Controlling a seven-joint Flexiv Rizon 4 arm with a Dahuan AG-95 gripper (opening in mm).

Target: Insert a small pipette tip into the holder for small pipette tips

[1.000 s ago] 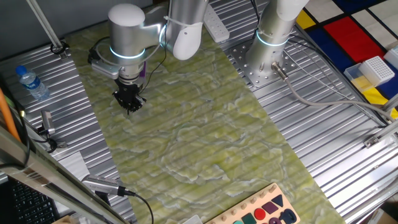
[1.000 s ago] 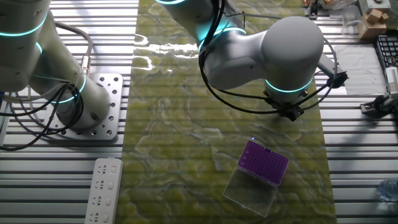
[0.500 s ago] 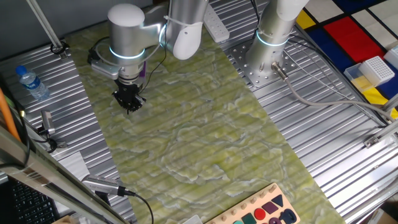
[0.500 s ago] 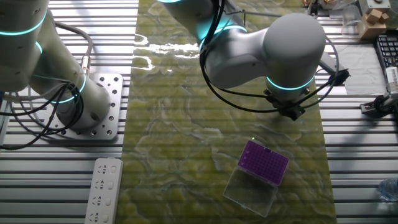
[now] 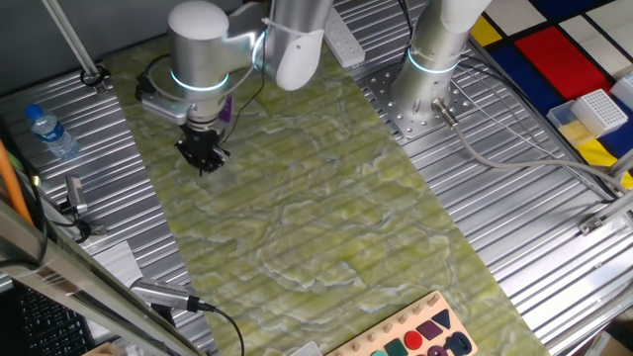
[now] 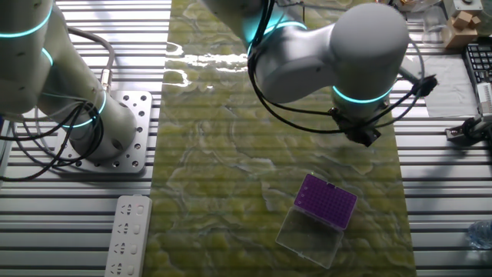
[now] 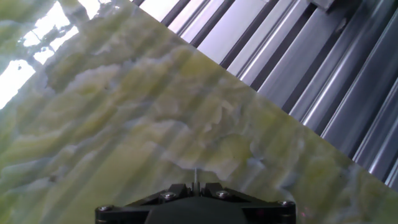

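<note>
The gripper [image 7: 194, 185] is pinching a thin pipette tip [image 7: 195, 175] above the mat, while the purple holder [image 6: 326, 201] is sitting nearby on the table. The slender tip could tilt and miss its hole — it is barely protruding. Compared with a second ago, the arm is sitting slightly higher — shifted sideways.

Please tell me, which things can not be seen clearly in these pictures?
- Purple holder: hidden behind the arm in one fixed view; outside the hand view.
- Gripper: small and dark in the fixed views, jaws unreadable.
- Pipette tip: only a thin sliver in the hand view; grip hidden.
</note>
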